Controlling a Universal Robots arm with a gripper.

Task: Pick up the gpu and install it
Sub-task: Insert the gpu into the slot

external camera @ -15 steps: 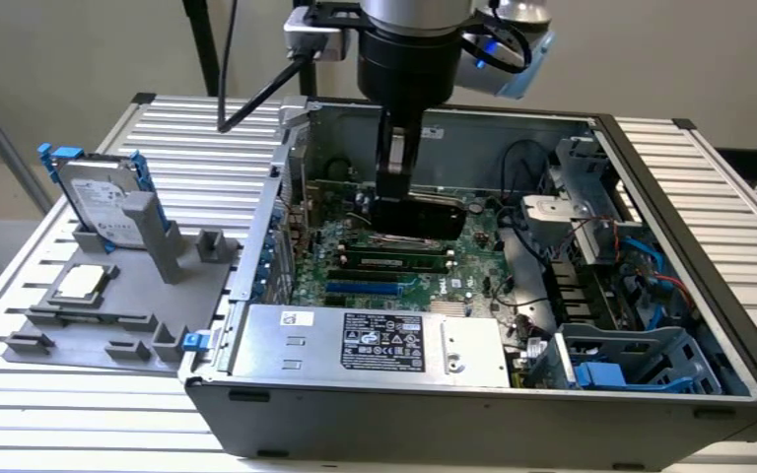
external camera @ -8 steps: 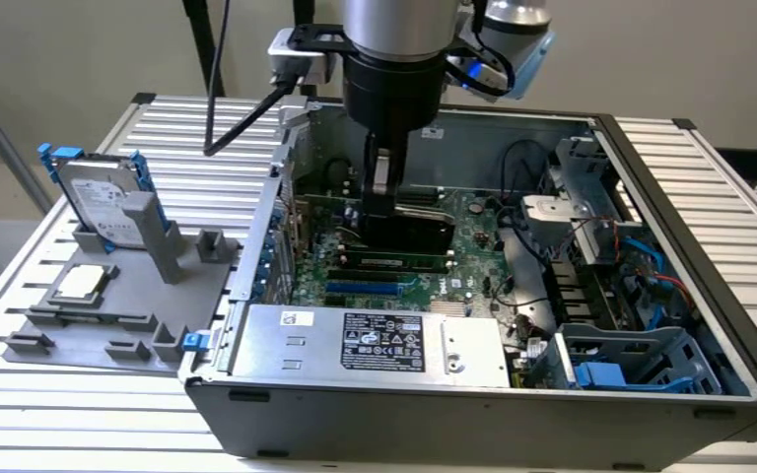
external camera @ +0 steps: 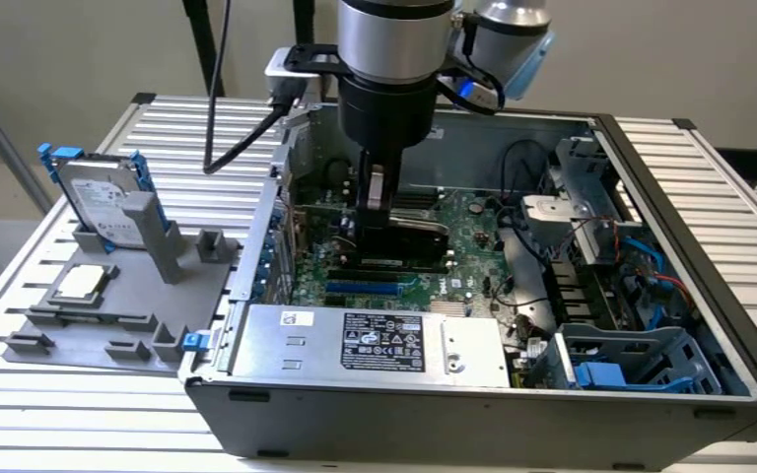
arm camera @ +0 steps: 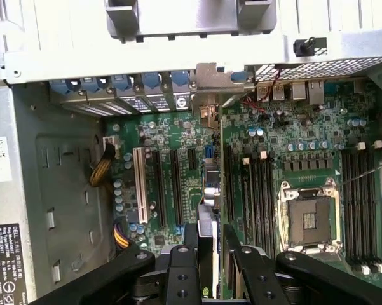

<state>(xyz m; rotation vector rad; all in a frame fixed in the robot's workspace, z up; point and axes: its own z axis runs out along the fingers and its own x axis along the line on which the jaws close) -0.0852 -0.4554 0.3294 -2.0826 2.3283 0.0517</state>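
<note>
My gripper [external camera: 378,227] grips the gpu [external camera: 418,244] on edge inside the case [external camera: 484,414], low over the slots [arm camera: 177,187] on the board [external camera: 477,222]. Install is in hand, I judge; seating needs its edge square to one slot.

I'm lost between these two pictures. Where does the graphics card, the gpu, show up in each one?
Exterior view: the gpu hangs from the claw inside the open case, just above the green motherboard.
Wrist view: the gpu is seen edge-on, gripped in the claw, over the expansion slots.
Shared landmark: the green motherboard, with the card over it in both views.
</note>
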